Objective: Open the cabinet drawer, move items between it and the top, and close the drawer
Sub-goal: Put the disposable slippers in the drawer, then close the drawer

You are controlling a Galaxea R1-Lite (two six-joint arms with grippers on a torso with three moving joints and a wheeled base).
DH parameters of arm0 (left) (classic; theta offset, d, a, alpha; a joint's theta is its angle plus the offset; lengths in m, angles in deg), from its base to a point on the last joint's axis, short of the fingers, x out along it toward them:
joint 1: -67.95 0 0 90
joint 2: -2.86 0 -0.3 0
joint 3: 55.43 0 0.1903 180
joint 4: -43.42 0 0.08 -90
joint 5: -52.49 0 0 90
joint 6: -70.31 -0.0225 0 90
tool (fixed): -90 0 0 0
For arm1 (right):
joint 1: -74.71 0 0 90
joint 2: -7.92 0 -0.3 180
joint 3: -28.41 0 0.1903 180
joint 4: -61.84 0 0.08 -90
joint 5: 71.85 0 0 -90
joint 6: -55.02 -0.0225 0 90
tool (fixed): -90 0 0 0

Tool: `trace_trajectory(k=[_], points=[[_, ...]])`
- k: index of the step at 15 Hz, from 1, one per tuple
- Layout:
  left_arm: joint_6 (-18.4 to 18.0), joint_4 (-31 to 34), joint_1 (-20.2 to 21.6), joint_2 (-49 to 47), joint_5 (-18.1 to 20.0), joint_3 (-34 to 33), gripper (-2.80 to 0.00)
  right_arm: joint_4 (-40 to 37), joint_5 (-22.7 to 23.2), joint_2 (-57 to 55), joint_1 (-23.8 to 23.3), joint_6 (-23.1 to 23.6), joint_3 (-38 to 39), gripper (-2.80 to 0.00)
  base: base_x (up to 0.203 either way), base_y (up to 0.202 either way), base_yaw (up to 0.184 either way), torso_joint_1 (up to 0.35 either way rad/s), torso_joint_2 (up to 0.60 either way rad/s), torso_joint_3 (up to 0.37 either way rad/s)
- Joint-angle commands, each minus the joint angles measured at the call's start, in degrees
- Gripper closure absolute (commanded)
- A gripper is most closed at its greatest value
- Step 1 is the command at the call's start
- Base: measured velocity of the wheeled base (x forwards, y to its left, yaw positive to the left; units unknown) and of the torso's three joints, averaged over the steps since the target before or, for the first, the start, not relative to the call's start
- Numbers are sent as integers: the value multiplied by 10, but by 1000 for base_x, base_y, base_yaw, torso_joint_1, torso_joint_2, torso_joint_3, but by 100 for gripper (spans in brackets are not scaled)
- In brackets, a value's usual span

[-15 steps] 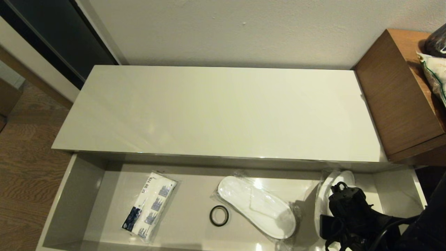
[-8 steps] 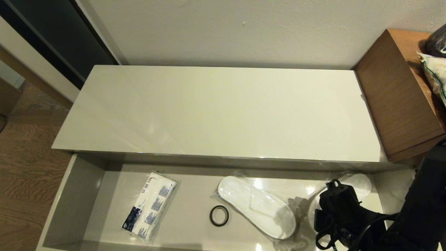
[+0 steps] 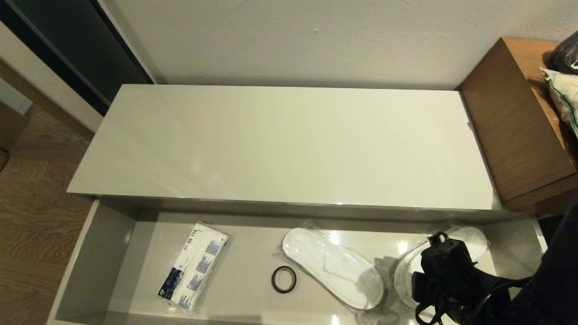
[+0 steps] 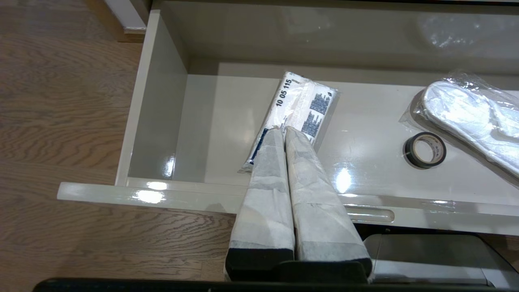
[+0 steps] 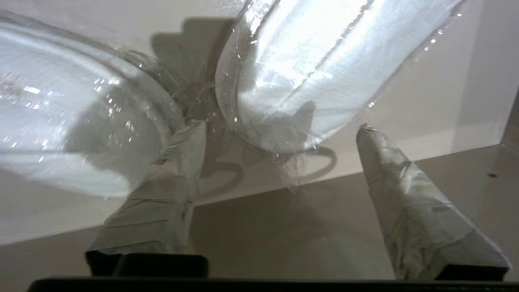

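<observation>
**Drawer open, right claw spread over the right-hand slippers**

I see the cabinet drawer (image 3: 86, 271) pulled fully out below the front edge of the top (image 3: 280, 144), a glossy cream slab with nothing on it. A brown wooden desk (image 3: 515, 131) butts against its right end, and wood floor (image 3: 31, 225) runs along the drawer's left wall.

Inside the drawer there is free floor between the left wall and the flat white packet (image 3: 194, 266), and more between the packet and the small black ring (image 3: 284, 279). I can read "10 05 115" along the packet's edge in my left wrist view; the blue-black print blocks beside it are too small to read.

One pair of white slippers (image 3: 332, 267) lies bagged in clear plastic just right of the ring. The second bagged pair (image 5: 324, 69) sits at the drawer's right end, near the back wall.

My right gripper (image 5: 279, 129) is over that second pair, jaws spread, with the bag's loose end between them, nothing clamped. My left gripper (image 4: 284, 132) hangs in front of the drawer, fingers pressed together and empty.
</observation>
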Motion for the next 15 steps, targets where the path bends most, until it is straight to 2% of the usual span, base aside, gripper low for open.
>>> trace_trajectory(k=[1,5,9,12,13,15], points=[[0,0,0,0,0,0,0,-14,1,68,9,-1,13,-280,0,0,0,0,0,0],[0,0,0,0,0,0,0,-101,26,166,38,-2,28,-280,0,0,0,0,0,0],[0,0,0,-1,0,0,0,-121,27,224,40,3,52,-280,0,0,0,0,0,0],[0,0,0,0,0,0,0,-224,26,346,39,29,32,-280,0,0,0,0,0,0],[0,0,0,-1,0,1,0,-279,26,394,39,37,11,0,0,0,0,0,0,0],[0,0,0,0,0,0,0,-467,26,504,39,43,-82,0,0,0,0,0,0,0]])
